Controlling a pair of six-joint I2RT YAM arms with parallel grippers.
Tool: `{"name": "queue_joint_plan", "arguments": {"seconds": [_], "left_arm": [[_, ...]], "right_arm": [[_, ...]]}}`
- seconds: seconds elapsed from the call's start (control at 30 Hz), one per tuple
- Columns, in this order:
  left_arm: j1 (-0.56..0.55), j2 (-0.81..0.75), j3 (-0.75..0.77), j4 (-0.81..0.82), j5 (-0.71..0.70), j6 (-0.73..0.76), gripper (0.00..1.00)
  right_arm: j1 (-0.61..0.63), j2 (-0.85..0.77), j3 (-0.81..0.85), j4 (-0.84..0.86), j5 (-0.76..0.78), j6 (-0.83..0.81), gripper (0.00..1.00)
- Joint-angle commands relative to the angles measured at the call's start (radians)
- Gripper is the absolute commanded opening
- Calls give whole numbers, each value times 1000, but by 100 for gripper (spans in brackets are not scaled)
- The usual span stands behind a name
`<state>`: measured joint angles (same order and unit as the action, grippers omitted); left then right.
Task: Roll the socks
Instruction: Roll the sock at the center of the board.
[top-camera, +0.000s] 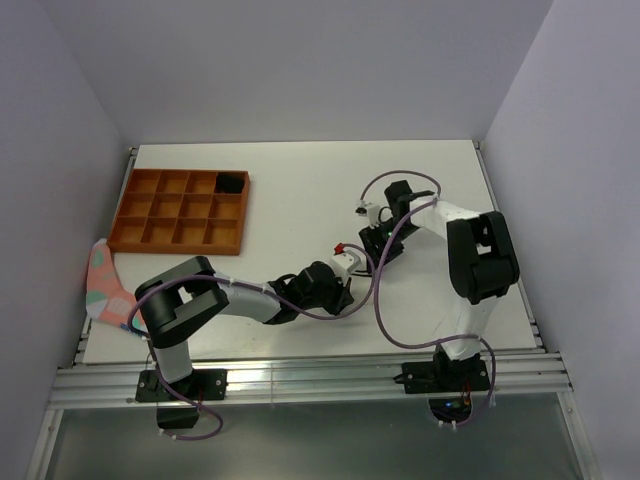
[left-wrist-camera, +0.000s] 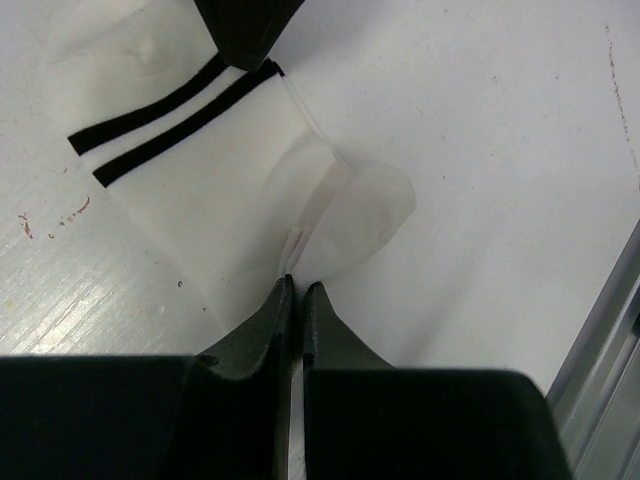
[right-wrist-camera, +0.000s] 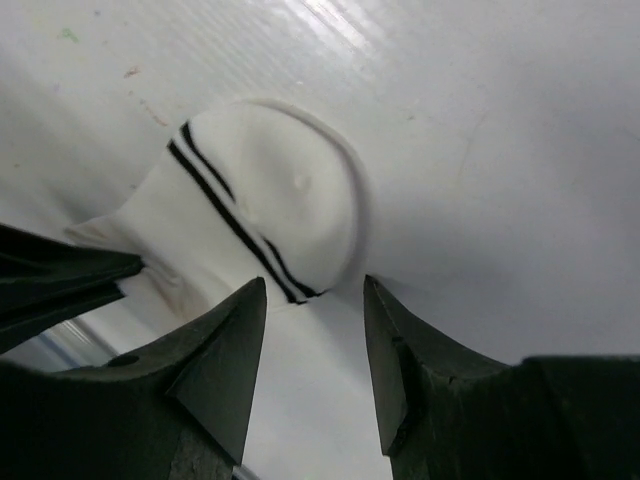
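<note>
The white sock (left-wrist-camera: 225, 175) with two black cuff stripes lies flat on the white table. My left gripper (left-wrist-camera: 297, 287) is shut on the folded edge of its toe end. My right gripper (right-wrist-camera: 315, 290) is open just over the cuff end of the sock (right-wrist-camera: 270, 190), one finger (left-wrist-camera: 245, 30) at the stripes. In the top view the left gripper (top-camera: 348, 292) and right gripper (top-camera: 372, 244) sit close together mid-table, and the sock hardly shows. A black bundle (top-camera: 231, 182) lies in a tray compartment; I cannot tell if it is the black sock.
An orange compartment tray (top-camera: 180, 210) stands at the far left of the table. A pink fabric piece with teal patches (top-camera: 103, 280) hangs at the left edge. The metal frame rail (top-camera: 300, 380) runs along the near edge.
</note>
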<state>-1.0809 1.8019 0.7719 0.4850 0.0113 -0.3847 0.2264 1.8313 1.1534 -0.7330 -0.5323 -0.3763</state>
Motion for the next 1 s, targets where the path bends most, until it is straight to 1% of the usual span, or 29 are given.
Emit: {"name": "queue_joint_plan", "arguments": {"seconds": [0.0, 0.13, 0.2, 0.23, 0.3, 0.33, 0.37, 0.5, 0.6, 0.7, 0.97], "left_arm": [[-7, 4, -20, -28, -7, -10, 0], [-7, 10, -10, -33, -7, -8, 0], [-7, 7, -10, -28, -7, -8, 0], [-7, 8, -6, -32, -7, -6, 0], [-7, 8, -2, -37, -7, -5, 0], [-8, 5, 3, -45, -7, -3, 0], [-8, 4, 6, -51, -7, -3, 0], [-13, -15, 23, -82, -7, 10, 0], [-16, -24, 44, -123, -2, 23, 0], [-19, -26, 69, -164, 18, 32, 0], [-16, 13, 138, -253, 104, 44, 0]], "right_arm": [[-1, 45, 35, 30, 12, 16, 52], [5, 72, 40, 24, 0, 8, 52], [13, 72, 40, 30, 6, 8, 50], [17, 77, 48, 26, 8, 10, 43], [21, 86, 58, 15, 3, 8, 32], [27, 94, 66, 4, 6, 4, 22], [28, 94, 68, 3, 11, 4, 20], [42, 103, 84, 4, 22, -1, 18], [48, 140, 137, 0, 32, 8, 14], [65, 190, 225, -25, 5, 8, 14], [134, 214, 249, -19, -2, -16, 13]]}}
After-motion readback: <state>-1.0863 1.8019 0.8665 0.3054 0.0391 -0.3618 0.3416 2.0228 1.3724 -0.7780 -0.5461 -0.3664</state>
